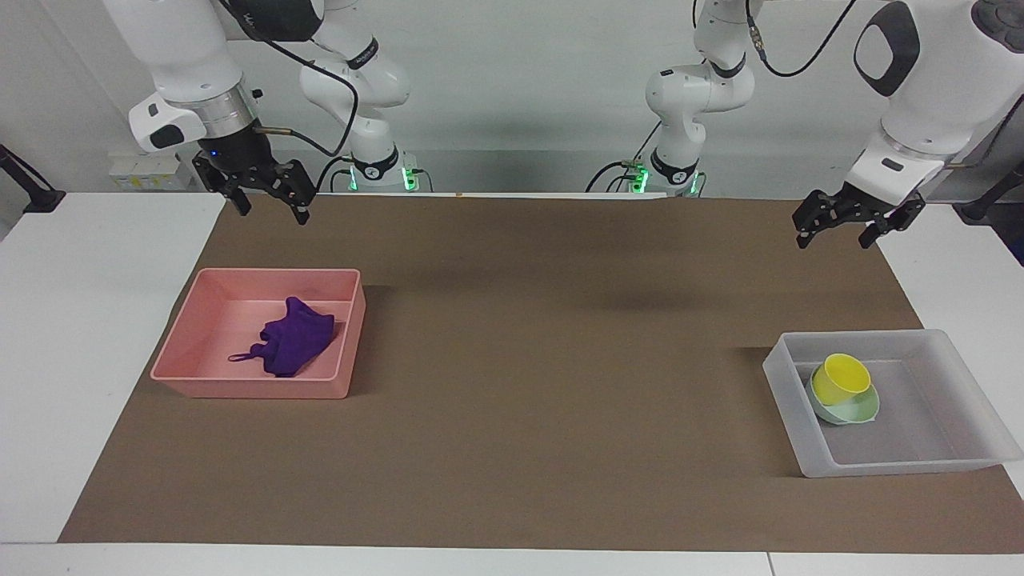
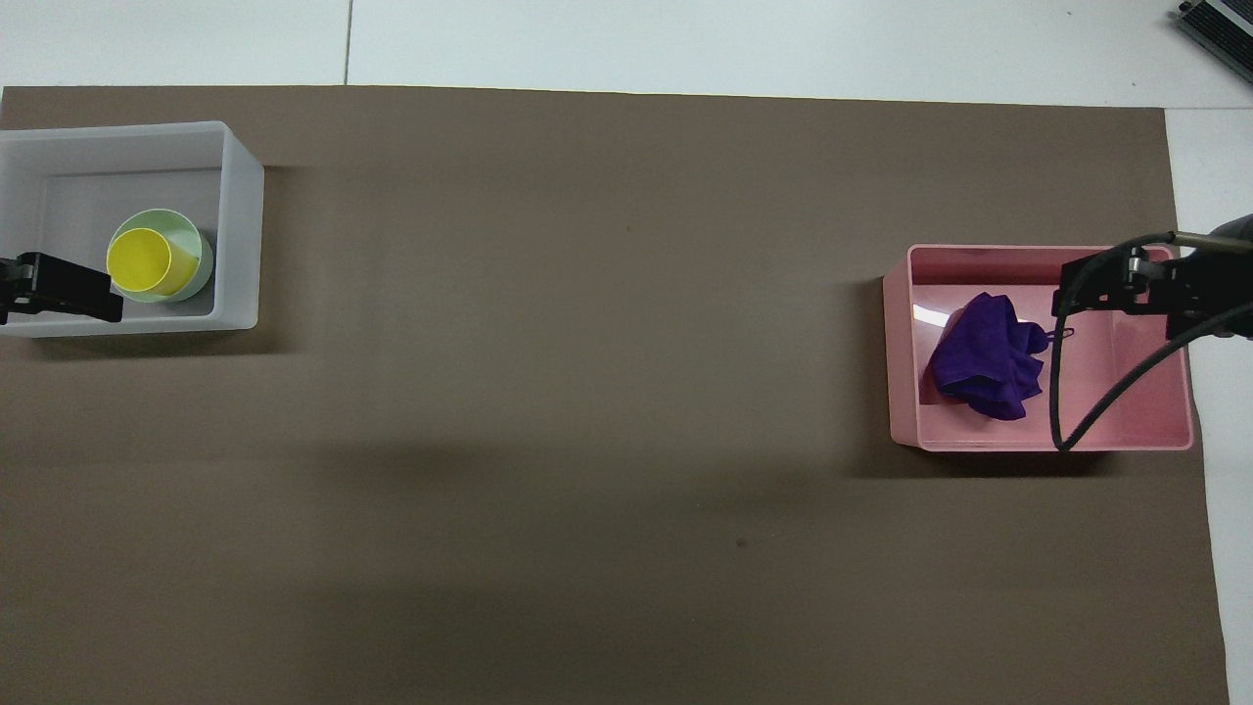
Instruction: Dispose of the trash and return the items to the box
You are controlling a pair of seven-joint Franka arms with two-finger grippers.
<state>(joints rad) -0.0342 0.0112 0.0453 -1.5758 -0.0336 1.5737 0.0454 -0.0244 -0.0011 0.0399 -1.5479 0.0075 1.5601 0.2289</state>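
Upright, yellow cup [image 1: 841, 378] in bowl [image 1: 858, 410]

L tool [image 1: 838, 226] up, fingers apart | R tool [image 1: 268, 202] up, fingers apart

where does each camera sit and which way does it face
Facing view: high across the table, looking at the robots; both arms and open tools, left tool, right tool.
Overhead view: above the robots' end, looking steeply down; only tool tips show.
Shared: pink tray with purple cloth, box with yellow cup in green bowl.
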